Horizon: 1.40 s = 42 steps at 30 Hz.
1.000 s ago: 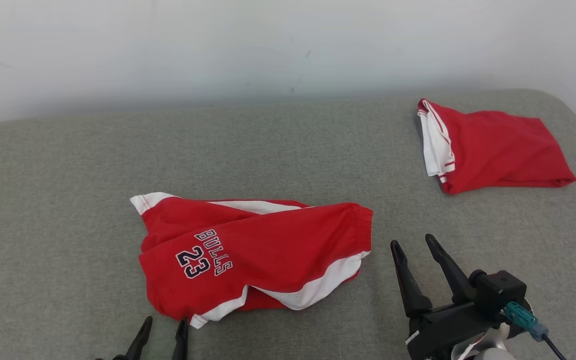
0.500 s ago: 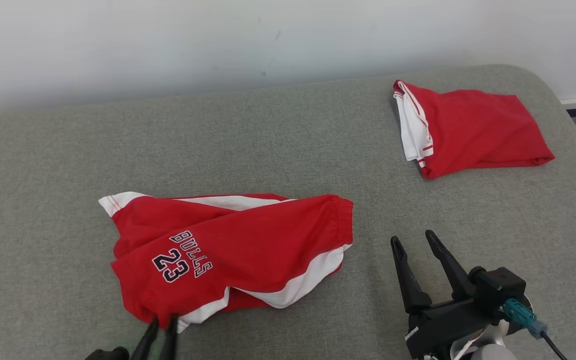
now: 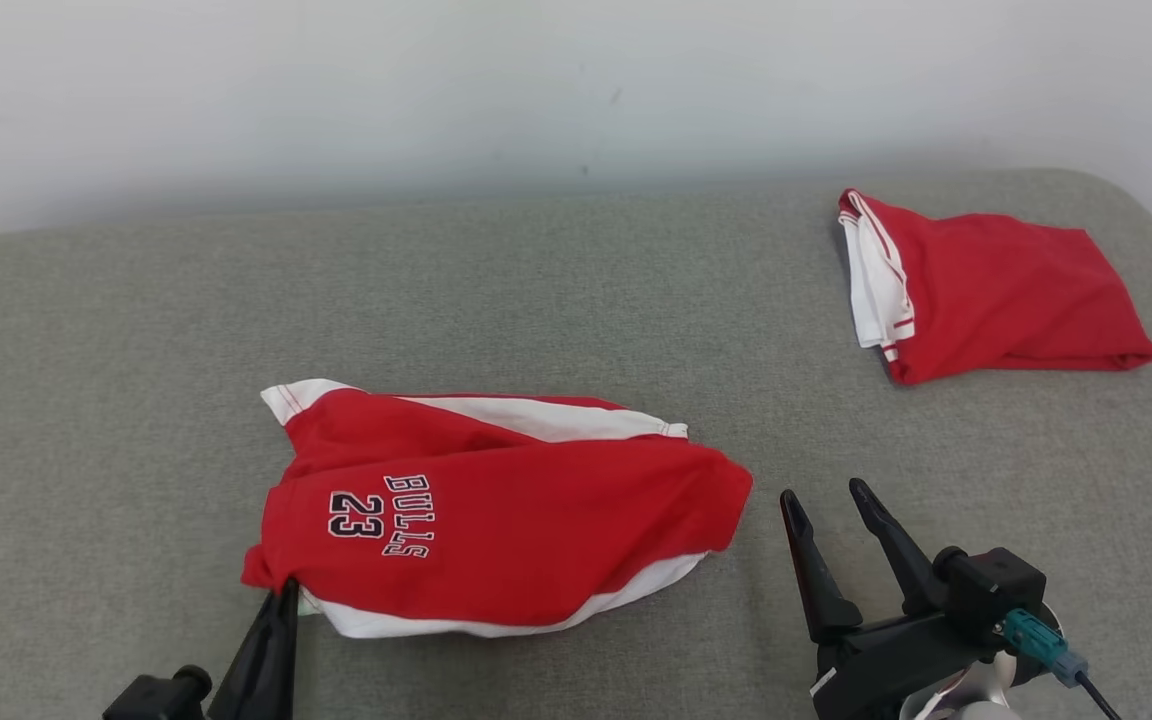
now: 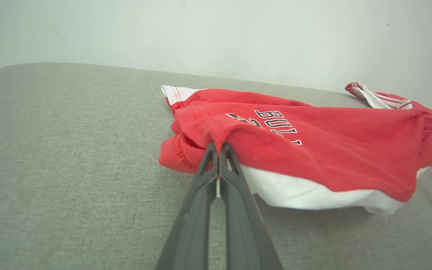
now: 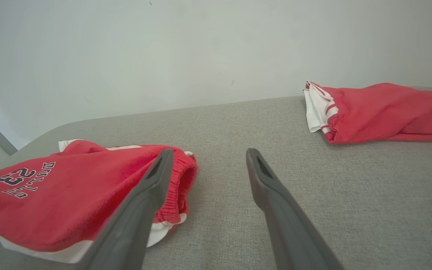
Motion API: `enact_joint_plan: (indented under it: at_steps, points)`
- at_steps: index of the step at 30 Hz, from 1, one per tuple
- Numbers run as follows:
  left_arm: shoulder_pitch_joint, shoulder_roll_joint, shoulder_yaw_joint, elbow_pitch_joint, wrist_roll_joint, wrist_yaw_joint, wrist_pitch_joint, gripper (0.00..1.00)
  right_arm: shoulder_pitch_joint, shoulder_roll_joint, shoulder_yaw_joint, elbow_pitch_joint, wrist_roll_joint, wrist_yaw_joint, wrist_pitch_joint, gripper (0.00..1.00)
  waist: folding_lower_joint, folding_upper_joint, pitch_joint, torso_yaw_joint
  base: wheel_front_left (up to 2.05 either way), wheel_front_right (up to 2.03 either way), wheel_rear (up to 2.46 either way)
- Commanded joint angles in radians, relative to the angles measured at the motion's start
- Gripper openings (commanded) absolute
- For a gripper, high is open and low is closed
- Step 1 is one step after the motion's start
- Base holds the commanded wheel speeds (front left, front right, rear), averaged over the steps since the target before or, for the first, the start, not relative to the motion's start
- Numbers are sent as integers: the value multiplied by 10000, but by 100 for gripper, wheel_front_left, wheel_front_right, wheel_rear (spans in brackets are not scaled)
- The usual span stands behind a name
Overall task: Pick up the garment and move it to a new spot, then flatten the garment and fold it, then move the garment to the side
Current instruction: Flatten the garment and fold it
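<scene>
The red basketball shorts [image 3: 536, 520] are lying crumpled on the grey padded surface [image 3: 576, 300], around its middle and toward the near edge. Their BULLS 23 lettering is facing up, and white side panels are showing along the far and near edges. The left gripper [image 3: 288, 592] is reaching in from the lower left of the head view and is clenching its two dark fingers on the shorts' near left corner. In the left wrist view the fingertips are meeting on a stitched red hem, the cloth is bunching and draping over them, and a white panel is hanging just beneath. The rest of the shorts are resting on the surface, with the gathered elastic waistband pointing toward the robot's right.

The right gripper [image 3: 823, 492] is hovering just beside that waistband end with its fingers spread wide and gripping nothing. In the head view a strip of bare grey is showing between it and the cloth. In the right wrist view one of its fingers is crossing in front of the waistband.

A second red garment [image 3: 1006, 295], with white red-striped trim, is lying folded at the far right of the surface, well apart from the shorts and from both grippers. A pale wall [image 3: 536, 90] is rising behind the surface
</scene>
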Motion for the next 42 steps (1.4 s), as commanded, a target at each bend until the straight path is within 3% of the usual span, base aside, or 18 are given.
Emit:
enact_joint_plan:
  at_steps: [1,8,19,20,21,22,33,42]
  points:
    - [337,185,-4,-251,163,72,13,0,62,23,36,45,75,-12,-25,100,0,0,-175,202,0,0,0]
    - [954,452,-9,-751,80,115,779,0,35,46,106,210,186,-12,-11,100,0,0,-182,313,0,0,0]
    - [964,383,-118,499,11,226,278,2,-83,-89,186,489,410,-12,315,100,0,0,-210,318,0,0,0]
    - [924,373,-129,571,13,233,251,34,-56,-93,161,489,423,-12,324,100,0,0,-219,345,0,0,0]
    - [899,370,-129,602,46,269,185,73,-26,-89,144,485,425,-12,338,100,0,0,-228,379,0,0,0]
    - [873,349,-93,582,26,315,151,100,4,-85,134,488,439,-12,358,100,0,0,-237,417,0,0,0]
    - [1382,80,232,-1017,-132,694,-38,100,-535,-239,186,847,711,-12,932,100,0,0,-259,1033,0,0,0]
    - [1642,-29,325,-1804,102,847,-43,100,-1770,-513,748,2206,1213,-12,1991,100,0,0,-351,1293,0,0,0]
